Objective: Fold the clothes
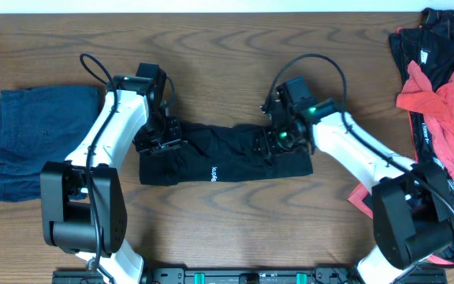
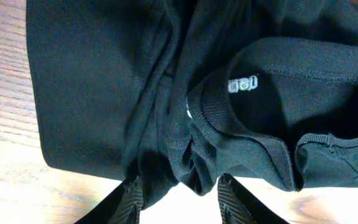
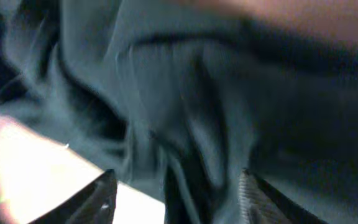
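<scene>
Lying lengthwise from 9 to 3 o'clock, a black shirt (image 1: 219,162); left tool (image 1: 160,142) is part open above its 9 o'clock end, right tool (image 1: 276,142) its 3 o'clock end.

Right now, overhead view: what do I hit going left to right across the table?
Folded blue garment → left gripper → right gripper → red and black clothes heap. The black shirt lies under both grippers, so it is left out of the order.

We read no words: the white neck tag (image 2: 242,84) on the black garment (image 2: 104,81) is too blurred to decipher.
</scene>
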